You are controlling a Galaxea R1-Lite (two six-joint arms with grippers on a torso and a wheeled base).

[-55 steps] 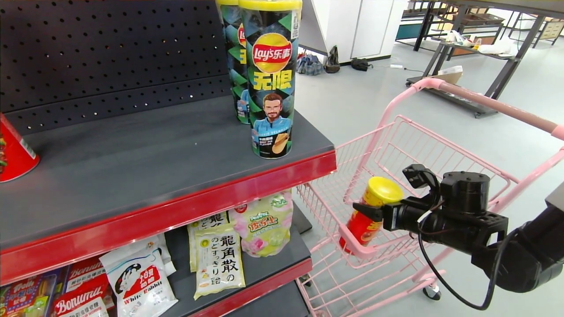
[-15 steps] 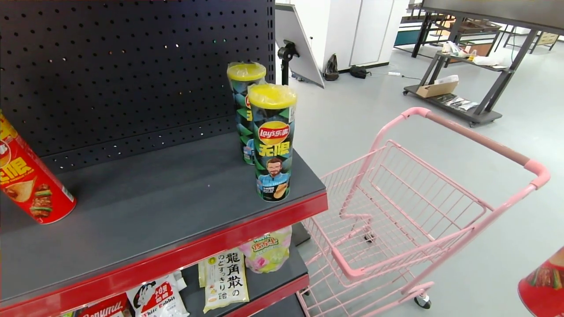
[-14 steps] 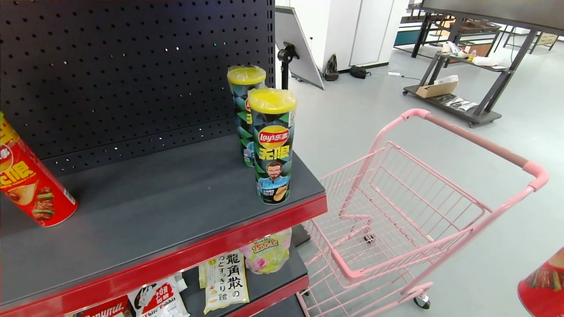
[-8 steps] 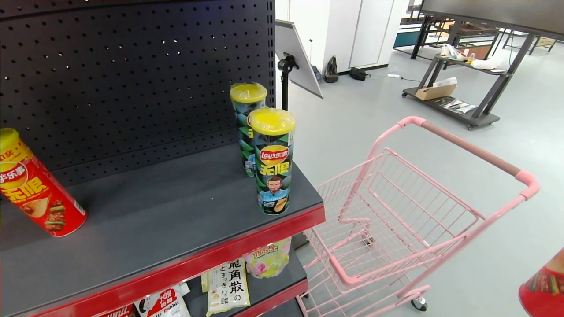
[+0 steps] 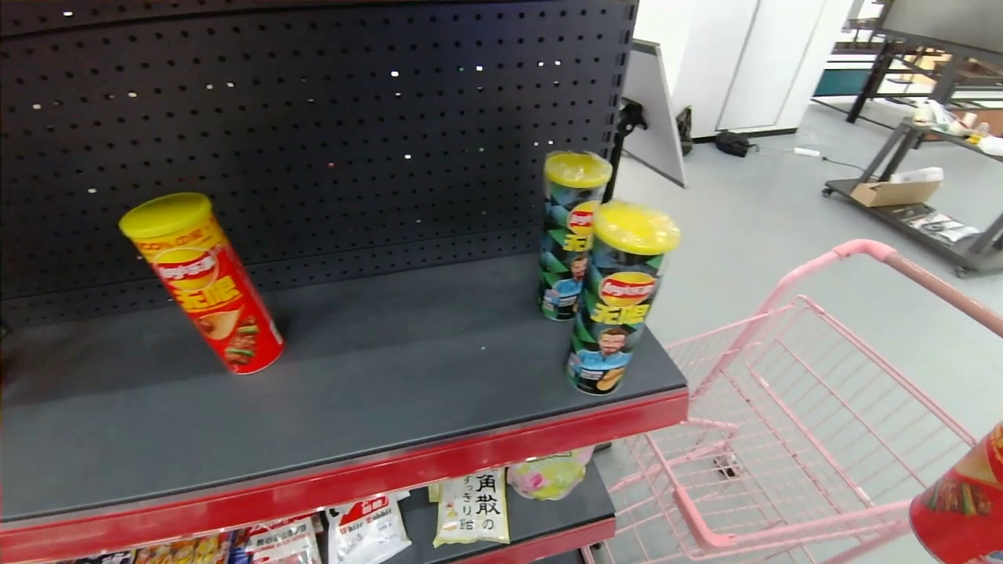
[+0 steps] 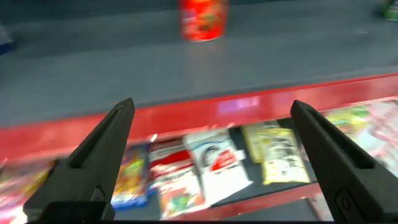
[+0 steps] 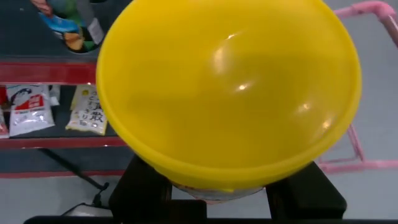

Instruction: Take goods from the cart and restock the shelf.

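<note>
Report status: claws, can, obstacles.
Left claw open, before shelf edge. Right claw shut on can, near cart. Two green cans at shelf's right end.

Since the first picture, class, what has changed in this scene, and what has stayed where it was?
The right gripper has lifted the red can out of the cart and keeps hold of it. The camera has swung left, so the whole view has shifted. The two green cans and the other red can stand on the shelf as before.
</note>
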